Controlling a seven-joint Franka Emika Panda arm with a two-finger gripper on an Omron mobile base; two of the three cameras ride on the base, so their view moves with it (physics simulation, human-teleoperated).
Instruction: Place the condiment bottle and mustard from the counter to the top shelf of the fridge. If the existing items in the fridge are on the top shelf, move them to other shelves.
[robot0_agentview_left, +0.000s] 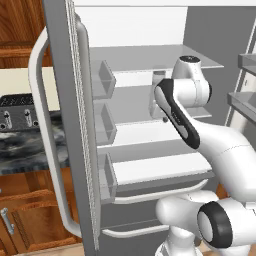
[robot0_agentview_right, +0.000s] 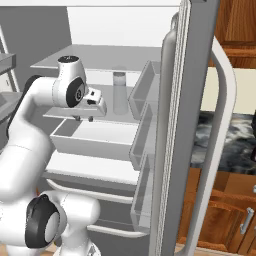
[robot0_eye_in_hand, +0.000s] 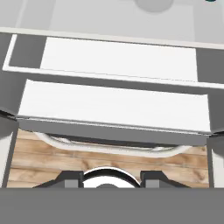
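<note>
The fridge (robot0_agentview_left: 75, 125) stands open, and the hand is still in front of the shelves, at about the level of the second shelf. In the right base view the fingers (robot0_agentview_right: 85, 118) hang just below the hand, pointing down in front of the drawers, over the floor. They look empty, nothing showing between them; how far apart they stand I cannot tell, since they are small there and mostly cut off at the bottom of the hand view.

The pale jug-like container (robot0_agentview_right: 119, 92) stands upright, its long axis vertical, on the shelf below the top shelf (robot0_agentview_right: 100, 57), toward that shelf's door-side edge. It lies just beside the hand, a little higher than the fingertips and farther into the fridge. If it is to be handled next, the hand would probably have to rise and turn toward it, as the fingers now face downward, away from it. In the left base view the arm's own links cover most of it.

The top shelf looks bare. The tabletop (robot0_agentview_left: 30, 145) shows beyond the door with a toaster (robot0_agentview_left: 17, 112) on it; neither bottle can be made out there, the door hiding much of it.
</note>
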